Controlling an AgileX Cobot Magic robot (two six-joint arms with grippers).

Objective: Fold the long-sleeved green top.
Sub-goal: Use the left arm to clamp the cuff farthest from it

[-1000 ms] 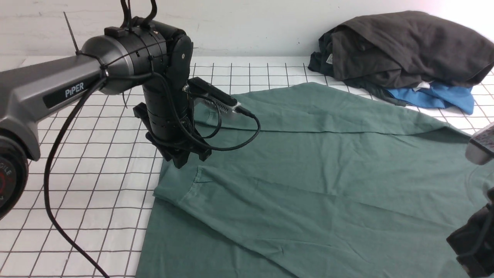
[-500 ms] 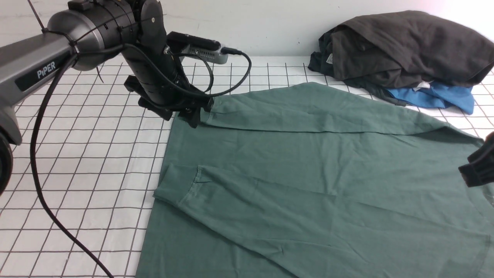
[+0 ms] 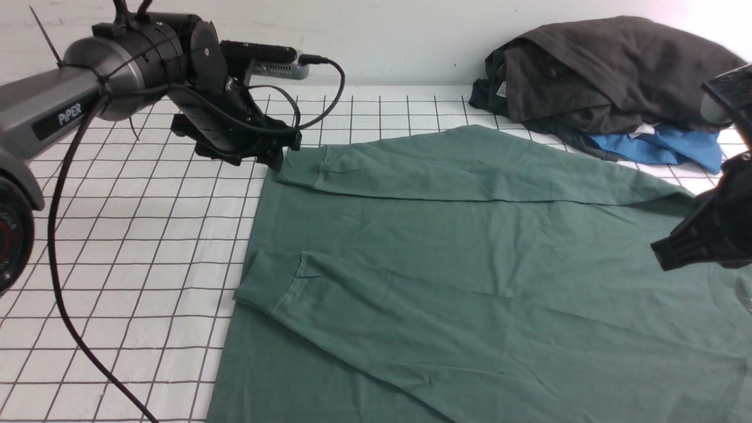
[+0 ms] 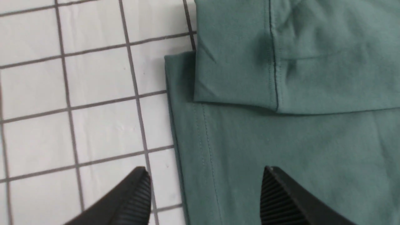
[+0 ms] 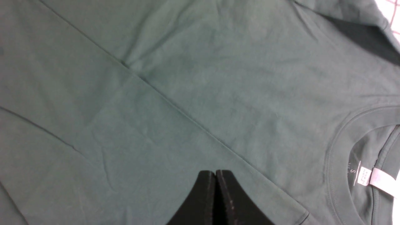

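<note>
The green long-sleeved top (image 3: 470, 258) lies flat on the gridded table, with both sleeves folded across its body. One cuff (image 3: 270, 288) rests near the left edge; the other cuff (image 3: 302, 167) lies at the far left corner. My left gripper (image 3: 282, 154) hovers beside that far cuff (image 4: 234, 62), open, straddling the top's hem edge (image 4: 187, 140) with nothing between its fingers (image 4: 137, 193). My right gripper (image 3: 664, 258) hangs over the top's right side, shut and empty (image 5: 215, 173), near the ribbed neck (image 5: 340, 147) with its white label (image 5: 379, 178).
A dark grey-black heap of clothes (image 3: 617, 70) with a bright blue garment (image 3: 664, 150) under it sits at the back right, touching the top's far edge. White gridded cloth (image 3: 147, 247) shows left of the top. The left arm's cable (image 3: 64, 282) hangs over it.
My left gripper opened wider and moved from above the near cuff to the far cuff at the top's back left corner. The right arm rose further into view.
</note>
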